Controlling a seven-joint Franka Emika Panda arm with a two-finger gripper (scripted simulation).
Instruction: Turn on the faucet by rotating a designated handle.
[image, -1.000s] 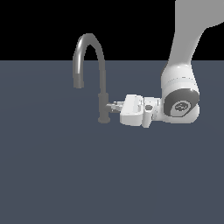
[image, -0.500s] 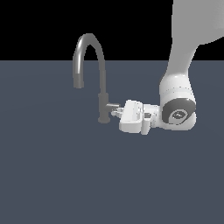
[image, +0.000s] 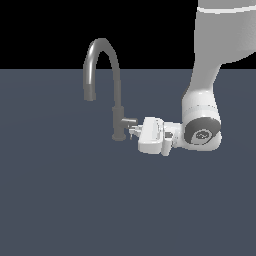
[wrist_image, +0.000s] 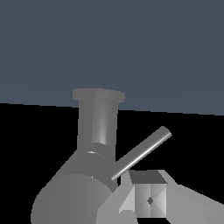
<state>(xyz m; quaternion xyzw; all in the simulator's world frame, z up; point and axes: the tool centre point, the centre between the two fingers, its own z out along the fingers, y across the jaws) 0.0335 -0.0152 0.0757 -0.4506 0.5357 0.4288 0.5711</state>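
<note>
No text, label, brand, number or sign can be read in either view.

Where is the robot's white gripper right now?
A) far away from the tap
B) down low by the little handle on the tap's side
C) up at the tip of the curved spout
B: the gripper sits at the handle, low on the faucet.

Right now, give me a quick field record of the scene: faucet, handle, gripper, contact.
faucet: tall dark grey metal gooseneck tap, upright on the flat grey-blue surface
handle: short grey cylindrical stub projecting sideways toward the exterior view's right; thin lever pin
gripper: white gripper, lying roughly level, fingertips at the handle
contact: one fingertip beside the pin; touching cannot be told
jaw state: cannot tell
</note>
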